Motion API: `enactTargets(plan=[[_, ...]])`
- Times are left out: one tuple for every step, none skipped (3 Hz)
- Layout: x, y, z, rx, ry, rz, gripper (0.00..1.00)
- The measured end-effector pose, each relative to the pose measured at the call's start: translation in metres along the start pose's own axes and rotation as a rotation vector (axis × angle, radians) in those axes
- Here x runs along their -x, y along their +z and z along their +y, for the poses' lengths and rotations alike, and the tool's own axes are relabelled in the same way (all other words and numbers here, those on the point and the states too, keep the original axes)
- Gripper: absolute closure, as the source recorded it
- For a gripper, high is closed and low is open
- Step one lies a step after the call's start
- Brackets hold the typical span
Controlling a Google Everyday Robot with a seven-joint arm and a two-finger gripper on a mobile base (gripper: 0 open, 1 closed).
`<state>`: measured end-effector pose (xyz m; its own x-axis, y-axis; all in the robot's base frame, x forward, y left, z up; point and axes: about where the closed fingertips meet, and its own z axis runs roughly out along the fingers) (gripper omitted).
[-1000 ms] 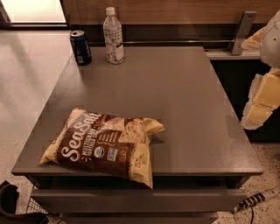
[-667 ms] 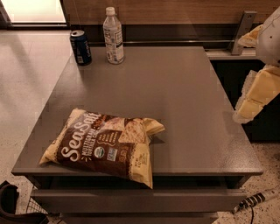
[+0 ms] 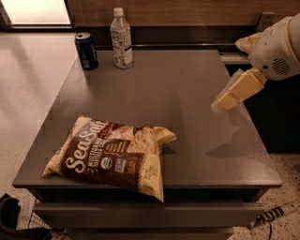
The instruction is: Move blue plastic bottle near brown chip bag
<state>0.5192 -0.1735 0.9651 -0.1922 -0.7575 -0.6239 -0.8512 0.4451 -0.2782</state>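
The blue plastic bottle (image 3: 121,38), clear with a white cap and a white label, stands upright at the far left of the grey table (image 3: 187,84). The brown chip bag (image 3: 110,156) with "Sea Salt" lettering lies flat near the table's front left edge. My gripper (image 3: 224,101), cream-coloured, hangs over the table's right side, far from the bottle and the bag. It holds nothing that I can see.
A dark blue soda can (image 3: 87,51) stands just left of the bottle at the table's back left corner. A wooden wall panel (image 3: 187,11) runs behind the table. A dark cabinet (image 3: 274,122) sits to the right. A cable (image 3: 272,215) lies on the floor at lower right.
My arm has moved left and inward from the right edge, so the gripper is now over the table's right side. Bottle, can and bag have not moved.
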Motion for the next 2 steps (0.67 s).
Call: enactTargets(plan=[[0.003, 0.022, -0.012, -0.019, 0.071, -0.142, 0.0], [0.014, 0.031, -0.023, -0.08, 0.133, -0.263, 0.0]])
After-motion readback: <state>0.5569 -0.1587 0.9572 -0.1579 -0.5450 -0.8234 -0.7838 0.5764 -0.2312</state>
